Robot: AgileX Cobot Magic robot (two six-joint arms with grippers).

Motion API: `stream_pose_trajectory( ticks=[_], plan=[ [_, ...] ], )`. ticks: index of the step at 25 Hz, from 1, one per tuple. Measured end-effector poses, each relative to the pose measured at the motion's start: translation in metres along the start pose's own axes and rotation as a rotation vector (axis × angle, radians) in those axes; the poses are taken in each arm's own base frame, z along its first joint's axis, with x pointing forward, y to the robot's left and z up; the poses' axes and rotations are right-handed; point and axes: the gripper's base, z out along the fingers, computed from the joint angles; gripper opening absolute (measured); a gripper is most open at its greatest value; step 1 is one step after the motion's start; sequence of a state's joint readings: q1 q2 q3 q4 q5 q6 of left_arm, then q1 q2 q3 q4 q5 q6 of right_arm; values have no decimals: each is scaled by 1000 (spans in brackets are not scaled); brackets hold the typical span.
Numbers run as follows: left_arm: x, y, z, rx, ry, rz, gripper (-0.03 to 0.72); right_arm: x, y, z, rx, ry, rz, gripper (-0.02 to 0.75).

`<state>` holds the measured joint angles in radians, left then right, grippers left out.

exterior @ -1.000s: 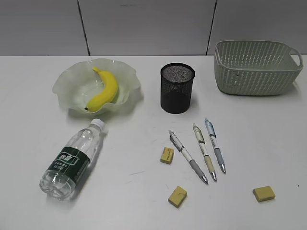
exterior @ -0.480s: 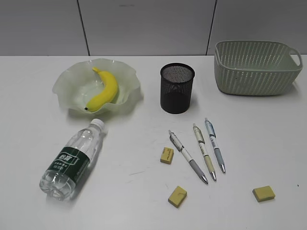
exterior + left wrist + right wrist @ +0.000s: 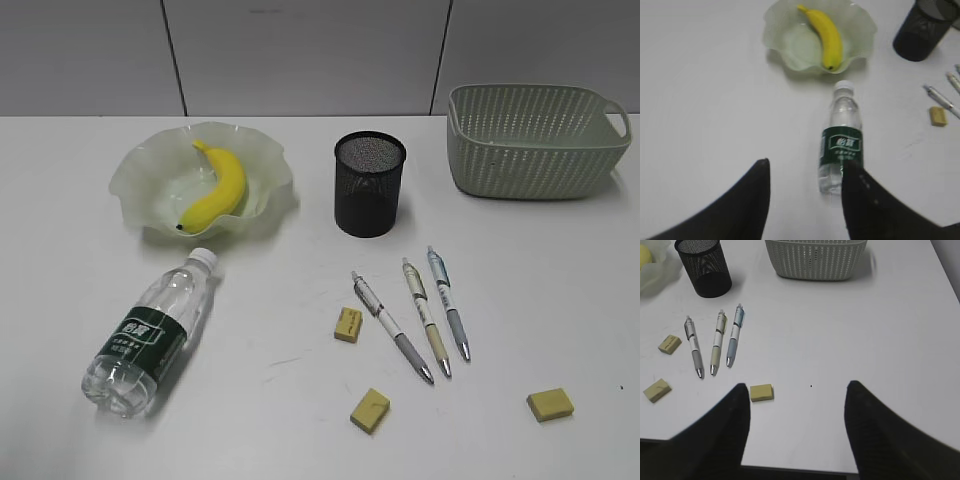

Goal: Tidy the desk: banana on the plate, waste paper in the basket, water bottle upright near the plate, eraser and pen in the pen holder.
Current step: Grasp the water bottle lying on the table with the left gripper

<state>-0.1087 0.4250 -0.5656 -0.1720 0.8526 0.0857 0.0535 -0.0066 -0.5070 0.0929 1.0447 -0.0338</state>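
Observation:
The banana (image 3: 222,185) lies on the pale green plate (image 3: 135,165). The water bottle (image 3: 150,335) lies on its side on the desk (image 3: 290,290), cap toward the plate. Three pens (image 3: 427,318) and three yellow erasers (image 3: 348,324) lie in front of the black mesh pen holder (image 3: 369,185). The basket (image 3: 530,150) stands at the back right. No waste paper shows. My left gripper (image 3: 805,167) is open above the desk, just short of the bottle's (image 3: 842,145) base. My right gripper (image 3: 797,387) is open and empty beside an eraser (image 3: 761,392). Neither gripper shows in the exterior view.
The desk's front edge runs just under my right gripper in the right wrist view. The pens (image 3: 716,342), pen holder (image 3: 702,265) and basket (image 3: 815,260) lie ahead of it. A grey wall backs the desk.

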Motion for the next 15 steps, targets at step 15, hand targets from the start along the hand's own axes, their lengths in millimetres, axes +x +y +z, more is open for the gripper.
stream_pose_trajectory(
  ticks=[15],
  plan=[
    [-39, -75, 210, 151, 551, 253, 477, 0, 0, 0, -2, 0, -1, 419]
  ],
)
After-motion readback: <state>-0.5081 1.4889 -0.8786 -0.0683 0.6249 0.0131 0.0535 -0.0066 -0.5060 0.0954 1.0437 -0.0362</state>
